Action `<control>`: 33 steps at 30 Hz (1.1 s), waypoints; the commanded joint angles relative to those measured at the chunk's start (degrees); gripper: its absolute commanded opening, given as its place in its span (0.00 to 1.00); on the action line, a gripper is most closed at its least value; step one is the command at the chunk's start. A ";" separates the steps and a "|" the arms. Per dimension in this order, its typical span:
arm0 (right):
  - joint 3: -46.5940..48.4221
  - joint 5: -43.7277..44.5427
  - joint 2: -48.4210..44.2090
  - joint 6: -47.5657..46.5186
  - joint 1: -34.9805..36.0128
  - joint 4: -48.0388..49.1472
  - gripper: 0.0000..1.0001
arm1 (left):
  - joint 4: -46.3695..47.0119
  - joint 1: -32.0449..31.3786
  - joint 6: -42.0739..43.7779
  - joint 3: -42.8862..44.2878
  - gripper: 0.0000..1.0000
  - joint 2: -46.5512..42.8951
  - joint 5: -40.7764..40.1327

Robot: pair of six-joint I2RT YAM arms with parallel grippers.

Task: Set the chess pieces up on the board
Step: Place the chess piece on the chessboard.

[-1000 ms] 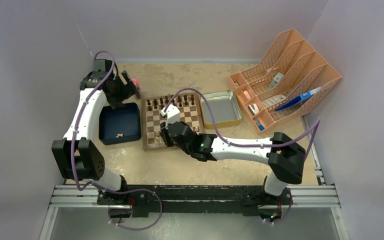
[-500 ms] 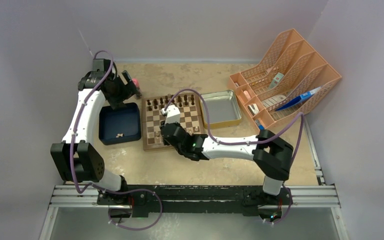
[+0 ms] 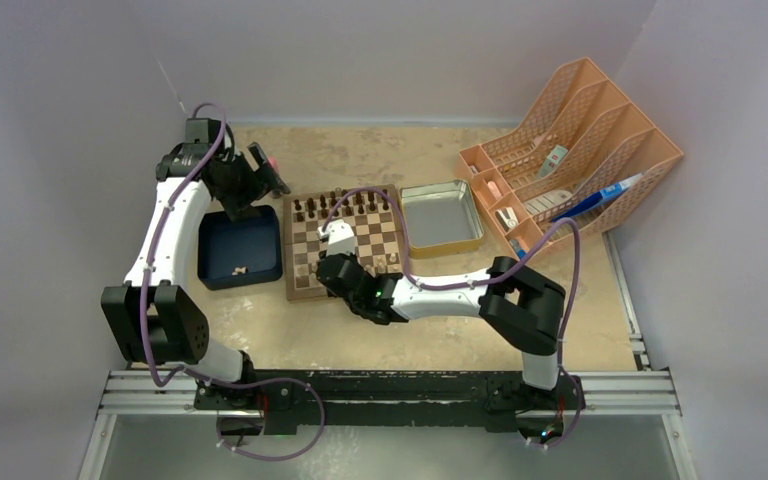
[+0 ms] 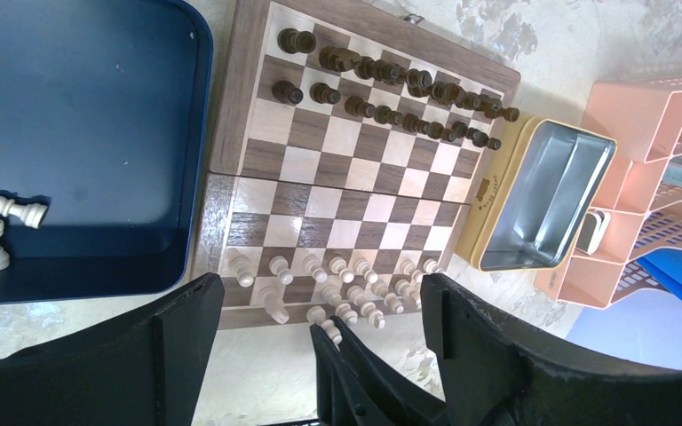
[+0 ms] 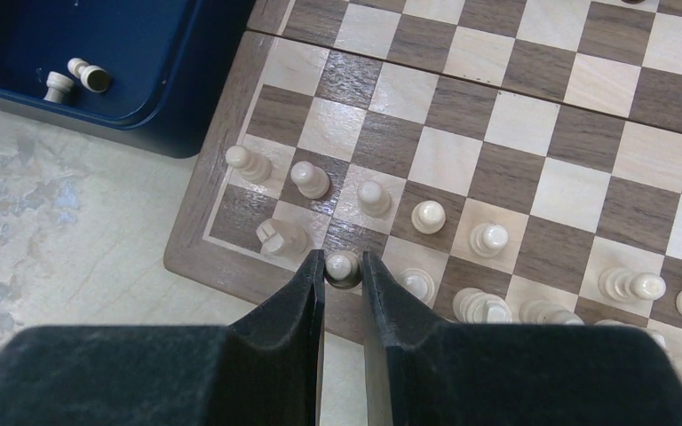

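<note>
The step in hand is seating one pale piece (image 5: 341,264) in the near back row. The right gripper (image 5: 343,272) stands low over the near-left corner of the board (image 5: 194,240). Its fingers are narrowed onto the piece from both sides. The piece is upright on the second square from the left, beside what looks like a rook (image 5: 281,236). The pawns (image 5: 427,216) stand in the row behind it.

The dark pieces (image 4: 391,89) fill the two far rows, and most of the pale ones are already in place. Two pale pieces (image 4: 4,226) are left in the tray (image 5: 160,44), one upright and one on its side.

The next move probably calls for a small opening of the fingers and a straight lift, because neighbours stand close on both sides. The left gripper (image 4: 318,284) hangs high above the tray's far end, spread wide and holding nothing. It seems well placed to fetch the tray pieces.

In the top view one second ago the right arm reached further out, with its elbow further to the right and its wrist higher above the board. The elbow has since folded in and the wrist has come down. The left arm has hardly moved.
</note>
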 commanded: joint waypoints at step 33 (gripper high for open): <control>1.51 6.33 3.14 -3.54 1.39 5.91 0.00 | -2.48 0.37 0.23 5.20 0.81 0.61 -3.47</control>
